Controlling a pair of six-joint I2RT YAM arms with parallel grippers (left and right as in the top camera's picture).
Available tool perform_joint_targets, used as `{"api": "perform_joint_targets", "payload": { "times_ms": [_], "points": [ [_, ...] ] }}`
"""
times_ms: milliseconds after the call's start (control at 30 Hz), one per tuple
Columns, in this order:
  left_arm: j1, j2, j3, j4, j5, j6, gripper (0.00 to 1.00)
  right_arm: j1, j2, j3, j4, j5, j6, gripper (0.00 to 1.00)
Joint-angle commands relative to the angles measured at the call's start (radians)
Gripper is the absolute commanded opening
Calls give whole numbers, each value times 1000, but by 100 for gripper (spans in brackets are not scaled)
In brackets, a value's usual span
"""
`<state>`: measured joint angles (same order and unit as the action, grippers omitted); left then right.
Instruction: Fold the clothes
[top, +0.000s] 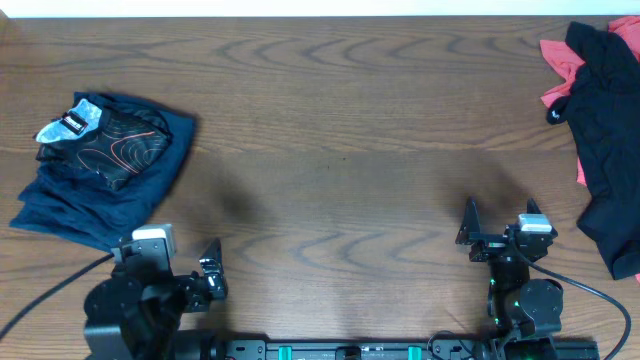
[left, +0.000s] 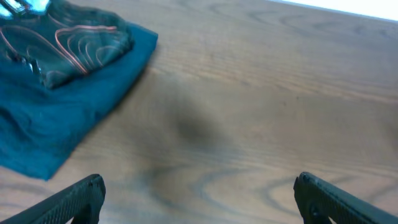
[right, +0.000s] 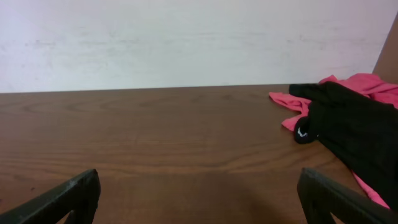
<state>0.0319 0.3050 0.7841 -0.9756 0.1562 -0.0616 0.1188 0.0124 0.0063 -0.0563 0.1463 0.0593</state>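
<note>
A folded pile lies at the table's left: a navy-blue garment (top: 70, 205) with the black jersey with contour lines (top: 115, 140) on top. It also shows in the left wrist view, the navy garment (left: 56, 118) under the jersey (left: 74, 46). A black and coral-pink garment (top: 605, 130) lies crumpled at the far right, also in the right wrist view (right: 348, 127). My left gripper (top: 190, 270) (left: 199, 199) is open and empty near the front edge, right of the pile. My right gripper (top: 497, 228) (right: 199, 193) is open and empty, left of the black and pink garment.
The wooden table (top: 340, 150) runs between the two piles. A white wall (right: 186, 37) stands behind the table's far edge. Cables (top: 40, 300) run from both grippers out to the sides.
</note>
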Motion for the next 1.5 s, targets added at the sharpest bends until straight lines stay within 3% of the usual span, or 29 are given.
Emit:
{"api": "perform_joint_targets", "payload": {
  "times_ms": [0,267,533,700,1467],
  "points": [
    [1,-87,-133,81,-28,28,98,-8,-4,-1,-4,-8,-5,99],
    [1,-280,-491,514,-31,16,98,-8,-4,-1,-4,-8,-5,99],
    [1,-303,-771,994,-57,16,98,-8,-4,-1,-4,-8,-5,99],
    [1,-303,-780,910,-68,12,98,-8,-4,-1,-4,-8,-5,99],
    [-37,-301,-780,912,-68,13,98,-8,-4,-1,-4,-8,-5,99]
  ]
}}
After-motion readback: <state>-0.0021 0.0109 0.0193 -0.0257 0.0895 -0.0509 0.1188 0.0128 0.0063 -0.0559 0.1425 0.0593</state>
